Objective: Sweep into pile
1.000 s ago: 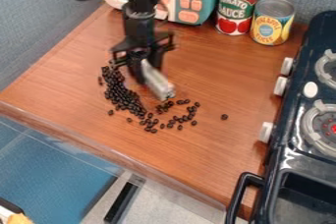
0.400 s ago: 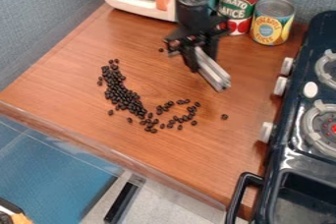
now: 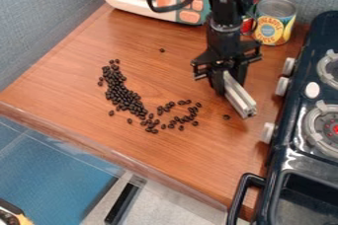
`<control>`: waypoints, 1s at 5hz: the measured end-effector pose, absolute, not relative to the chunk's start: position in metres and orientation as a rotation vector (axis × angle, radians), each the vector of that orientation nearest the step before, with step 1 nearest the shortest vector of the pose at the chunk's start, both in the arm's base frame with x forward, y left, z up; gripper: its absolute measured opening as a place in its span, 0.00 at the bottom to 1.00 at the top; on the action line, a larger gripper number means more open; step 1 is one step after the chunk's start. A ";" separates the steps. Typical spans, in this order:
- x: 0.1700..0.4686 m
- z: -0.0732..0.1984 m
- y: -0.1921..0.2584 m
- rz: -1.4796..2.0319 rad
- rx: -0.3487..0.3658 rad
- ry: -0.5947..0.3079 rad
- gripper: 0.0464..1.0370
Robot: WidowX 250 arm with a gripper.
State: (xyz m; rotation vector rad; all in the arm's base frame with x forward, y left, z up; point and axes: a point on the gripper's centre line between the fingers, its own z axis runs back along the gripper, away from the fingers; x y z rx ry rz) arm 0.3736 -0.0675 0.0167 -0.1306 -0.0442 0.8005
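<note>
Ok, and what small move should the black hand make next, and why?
Probably sweep the long silver bar in the black hand away from the black stove, toward the curved band of dark beans: one stray bean lies near the bar's far end, on the band's side, so this stroke could gather it.

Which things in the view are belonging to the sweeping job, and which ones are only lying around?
For the job:
- beans, on the counter
- metal bar, held in the gripper

Only around:
- toy microwave
- pineapple can
- red can, partly behind the arm
- stove
</note>
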 end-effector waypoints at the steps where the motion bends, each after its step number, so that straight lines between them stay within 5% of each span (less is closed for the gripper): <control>1: 0.373 0.011 -0.071 0.775 -0.117 -0.054 0.34; 5: 0.359 0.009 -0.047 0.704 -0.021 -0.032 0.34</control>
